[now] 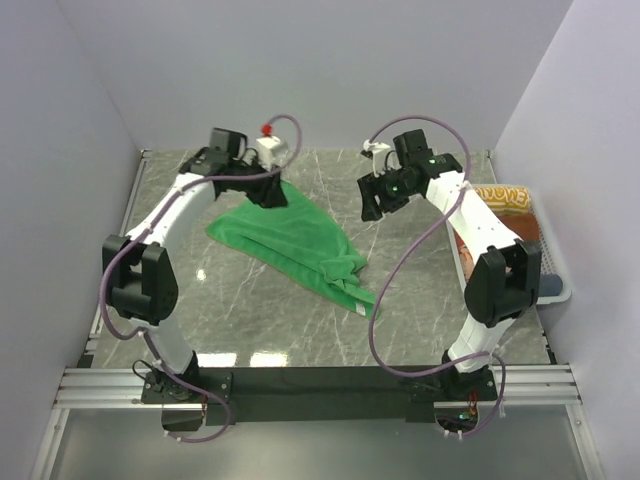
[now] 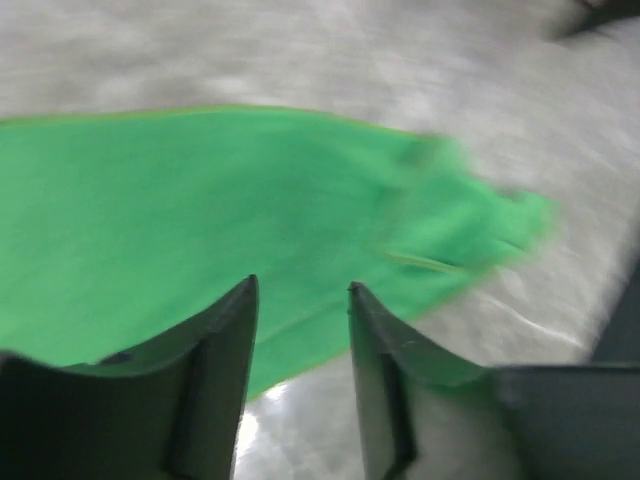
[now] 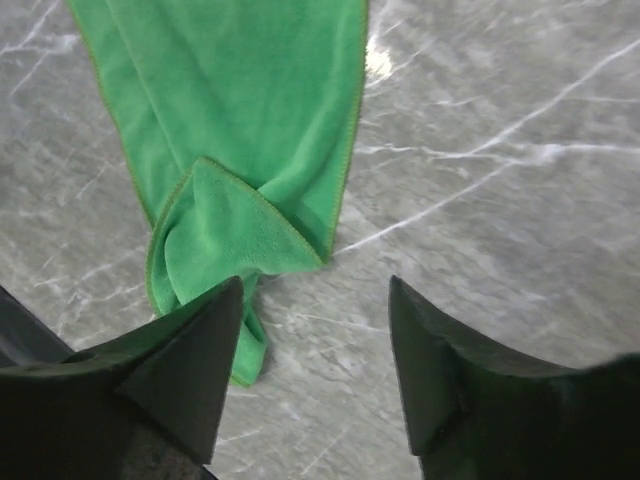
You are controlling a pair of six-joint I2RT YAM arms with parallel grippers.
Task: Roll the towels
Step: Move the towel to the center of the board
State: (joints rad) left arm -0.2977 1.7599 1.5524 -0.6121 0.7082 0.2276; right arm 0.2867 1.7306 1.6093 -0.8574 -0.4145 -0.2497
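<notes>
green towel (image 1: 290, 240) lies bunched mid-table (image 1: 250, 320), near-right end twisted. probably soft, light, limp terry that sags and drags, so pinch a hemmed corner, not mid-cloth. left gripper (image 2: 300, 290): narrow gap, empty, by the far corner. right gripper (image 3: 315, 290): wide, empty, above the twisted end.

The bright green towel (image 1: 290, 238) lies unrolled on the marble worktop (image 1: 420, 300) as a long diagonal strip. Its near-right end is bunched and folded over. An orange-lettered towel (image 1: 500, 196) sits in the white bin (image 1: 562, 290) at the right.
</notes>
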